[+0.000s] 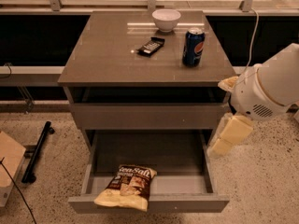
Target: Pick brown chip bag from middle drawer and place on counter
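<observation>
The brown chip bag (127, 186) lies flat in the front left of the open middle drawer (154, 202), its pale end resting over the low front panel. The counter (105, 55) is the cabinet's glossy grey-brown top. My arm's white joint (268, 85) hangs at the cabinet's right side. My cream-coloured gripper (224, 144) points down just outside the drawer's right wall, well to the right of the bag and not touching it.
On the counter stand a white bowl (166, 19), a blue soda can (193, 46) and a small black wrapped bar (151, 46). A taller drawer front (149, 115) is above the open drawer. A black pole (37, 150) and a cardboard box (7, 164) lie on the floor at left.
</observation>
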Robot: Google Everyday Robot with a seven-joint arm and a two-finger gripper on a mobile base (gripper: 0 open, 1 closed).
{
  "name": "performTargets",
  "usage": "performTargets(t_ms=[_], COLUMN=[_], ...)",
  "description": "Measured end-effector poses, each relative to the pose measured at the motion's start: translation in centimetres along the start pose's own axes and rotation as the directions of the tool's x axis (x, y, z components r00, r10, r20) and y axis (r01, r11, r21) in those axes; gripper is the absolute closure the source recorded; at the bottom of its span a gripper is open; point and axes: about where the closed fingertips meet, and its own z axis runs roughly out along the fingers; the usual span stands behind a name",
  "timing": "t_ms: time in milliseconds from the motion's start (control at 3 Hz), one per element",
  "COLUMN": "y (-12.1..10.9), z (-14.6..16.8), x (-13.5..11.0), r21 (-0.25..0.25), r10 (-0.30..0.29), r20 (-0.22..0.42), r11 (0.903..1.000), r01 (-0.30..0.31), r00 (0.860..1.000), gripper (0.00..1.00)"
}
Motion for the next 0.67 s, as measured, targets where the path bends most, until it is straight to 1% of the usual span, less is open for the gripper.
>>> performTargets(t_ms=[333,667], y=[0.8,1.7], z=[2.3,5.6], x=[-0.5,-1.2], r21=[-0.024,-0.057], r10=[-0.013,-0.017], r20=[0.028,0.072], r11=[0.9996,0.9982], r01=[0.014,0.021], r00=[1.0,0.997], gripper=[0.0,0.0])
